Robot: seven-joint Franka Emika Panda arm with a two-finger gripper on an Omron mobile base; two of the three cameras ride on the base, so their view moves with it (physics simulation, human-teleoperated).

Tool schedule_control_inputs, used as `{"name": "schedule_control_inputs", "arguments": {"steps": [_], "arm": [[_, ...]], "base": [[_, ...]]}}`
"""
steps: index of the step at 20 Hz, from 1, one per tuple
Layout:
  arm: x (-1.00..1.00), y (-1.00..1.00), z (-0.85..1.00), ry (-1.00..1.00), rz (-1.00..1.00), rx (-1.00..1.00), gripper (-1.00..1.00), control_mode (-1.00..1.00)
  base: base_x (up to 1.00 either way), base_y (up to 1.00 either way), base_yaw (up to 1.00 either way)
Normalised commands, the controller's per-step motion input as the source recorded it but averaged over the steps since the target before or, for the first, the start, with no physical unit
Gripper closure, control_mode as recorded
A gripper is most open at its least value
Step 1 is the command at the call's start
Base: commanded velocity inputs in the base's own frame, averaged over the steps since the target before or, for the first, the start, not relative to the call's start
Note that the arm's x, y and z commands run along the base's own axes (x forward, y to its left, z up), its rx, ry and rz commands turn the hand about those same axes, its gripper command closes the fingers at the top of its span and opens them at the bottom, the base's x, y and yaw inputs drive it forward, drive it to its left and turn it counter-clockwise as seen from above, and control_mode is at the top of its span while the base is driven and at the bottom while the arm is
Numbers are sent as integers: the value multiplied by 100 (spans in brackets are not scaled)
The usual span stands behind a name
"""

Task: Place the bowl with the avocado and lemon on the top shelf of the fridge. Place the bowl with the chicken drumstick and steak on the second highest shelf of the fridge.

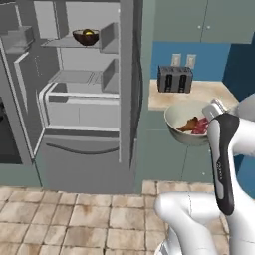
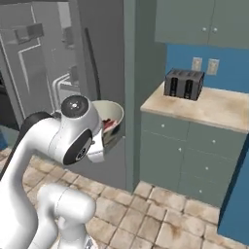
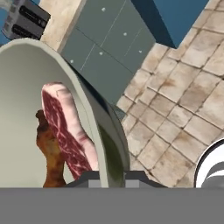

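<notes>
The bowl with the avocado and lemon (image 1: 85, 36) already sat on the top shelf (image 1: 69, 43) of the open fridge (image 1: 74, 84), so that half looked finished. Below it, the second highest shelf (image 1: 74, 76) was bare. Further right, near the toaster (image 1: 175, 79), the gripper (image 3: 107, 177) pinched the rim of the pale bowl (image 1: 180, 117) carrying the chicken drumstick (image 1: 188, 124) and steak (image 1: 200, 126), held in the air and not yet shelved.

A pale grey-cream bowl (image 2: 111, 118) with red meat inside hangs behind the white arm's wrist, left of the tan worktop (image 2: 214, 109) carrying a black toaster (image 2: 183, 84).
</notes>
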Motion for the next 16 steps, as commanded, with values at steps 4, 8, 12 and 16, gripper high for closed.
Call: {"name": "schedule_control_inputs", "arguments": {"steps": [4, 8, 12, 16], "arm": [[0, 0, 0, 0, 0, 0, 100, 100], [0, 0, 0, 0, 0, 0, 100, 100], [0, 0, 0, 0, 0, 0, 100, 100], [0, 0, 0, 0, 0, 0, 100, 100]], "base": [[-72, 89, 63], [-55, 99, 63], [-22, 100, 53], [20, 71, 14]]}}
